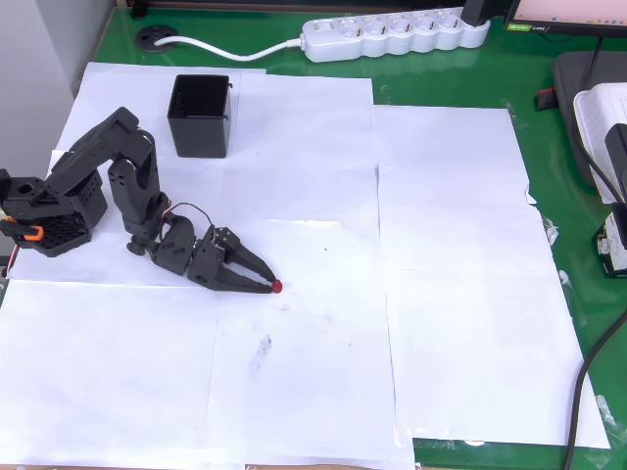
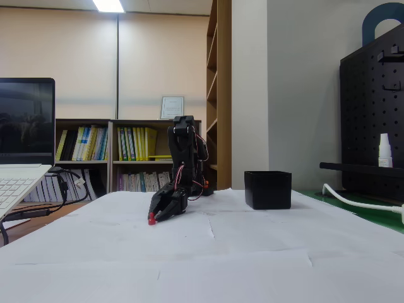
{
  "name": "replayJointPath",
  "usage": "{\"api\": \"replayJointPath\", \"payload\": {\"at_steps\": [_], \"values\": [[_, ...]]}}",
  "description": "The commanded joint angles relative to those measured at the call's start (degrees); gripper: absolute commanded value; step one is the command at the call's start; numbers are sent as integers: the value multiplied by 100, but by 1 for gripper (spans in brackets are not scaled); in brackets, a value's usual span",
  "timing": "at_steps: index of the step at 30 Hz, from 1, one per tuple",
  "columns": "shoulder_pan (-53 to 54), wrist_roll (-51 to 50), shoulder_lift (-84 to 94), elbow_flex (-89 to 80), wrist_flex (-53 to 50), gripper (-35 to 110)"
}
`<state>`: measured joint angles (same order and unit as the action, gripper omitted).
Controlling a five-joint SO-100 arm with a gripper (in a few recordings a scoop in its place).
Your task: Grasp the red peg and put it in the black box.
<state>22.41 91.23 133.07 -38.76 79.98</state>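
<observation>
Gripper [image 1: 270, 285] down at the white paper sheets [image 1: 451, 274], fingers converged to a point at the red peg [image 1: 277, 287]; same seen low in the fixed view, gripper [image 2: 153, 216] with red peg [image 2: 151, 220] at the very tip, touching the paper. Jaws appear closed just at the peg, though too small to tell whether holding it yet, or how firmly.

Judged stage: grasp made or just being made, can't tell which. Lift, carry and drop all left to do. Black box [image 1: 201, 116] empty-looking, dark hollow open upward, standing upright on the paper well apart from the peg, beyond the arm's folded elbow in the overhead view; in the fixed view black box [image 2: 267, 189] to the right of the arm, farther back.

Surroundings: robot base [image 1: 44, 211] at left edge of the sheets with a small orange clip [image 1: 29, 233]. White power strip [image 1: 397, 33] with cable along the top of the green table [image 1: 578, 323], off the paper. Laptop [image 2: 22, 158] at left in the fixed view, black pegboard [image 2: 372, 120] at right, bookshelves [image 2: 126, 158] behind.

Nothing lying on the paper between peg and box. Likely obstacle only the arm's own fold: box close to the base, tall thin walls, so peg needs raising above the rim before swinging over
</observation>
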Motion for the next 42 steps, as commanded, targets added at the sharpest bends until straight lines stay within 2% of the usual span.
{"api": "replayJointPath", "payload": {"at_steps": [1, 10, 16, 42], "values": [[-18, -26, 9, -97, -88, 1], [35, -26, -18, -105, -97, 6], [132, -123, 9, -246, -132, 27], [70, -185, -97, -712, -729, 27]]}}
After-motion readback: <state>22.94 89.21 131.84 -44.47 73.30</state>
